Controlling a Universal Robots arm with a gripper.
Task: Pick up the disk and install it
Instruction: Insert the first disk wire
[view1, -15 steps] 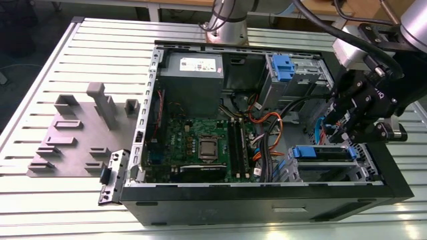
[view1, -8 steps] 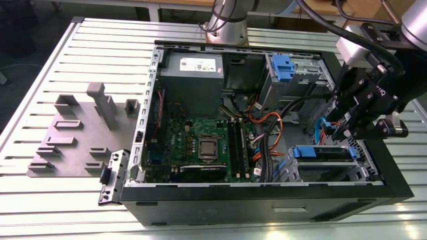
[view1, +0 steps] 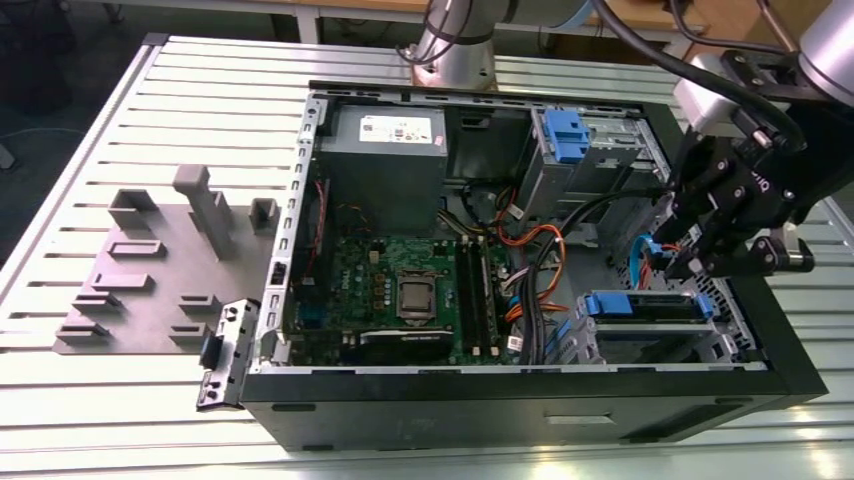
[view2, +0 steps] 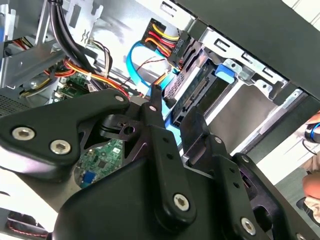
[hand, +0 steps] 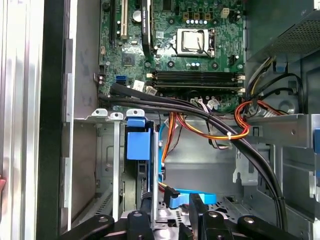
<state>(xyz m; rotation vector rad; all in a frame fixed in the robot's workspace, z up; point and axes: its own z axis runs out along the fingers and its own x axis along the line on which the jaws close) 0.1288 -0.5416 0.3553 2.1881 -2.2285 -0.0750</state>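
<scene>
The disk (view1: 647, 305) lies in the lower drive bay at the exterior view's right, inside the open computer case (view1: 534, 400). Its blue carrier front faces the case's middle. In the first wrist view the disk (hand: 139, 145) stands in the bay beside the metal wall. In the second wrist view its dark connector edge (view2: 192, 87) shows. My gripper (view1: 683, 268) hangs just behind the disk, over the case's right side. The black fingers (hand: 145, 220) stand apart. Between them are only a blue cable and its plug (hand: 170, 196), and my gripper (view2: 174, 117) holds nothing.
A grey power-supply box (view1: 384, 140) and another blue carrier (view1: 566, 135) sit at the case's far end. The motherboard (view1: 400, 290) and cable bundles (view1: 527, 250) fill the middle. A grey fixture plate (view1: 147, 270) lies on the slatted table at the exterior view's left.
</scene>
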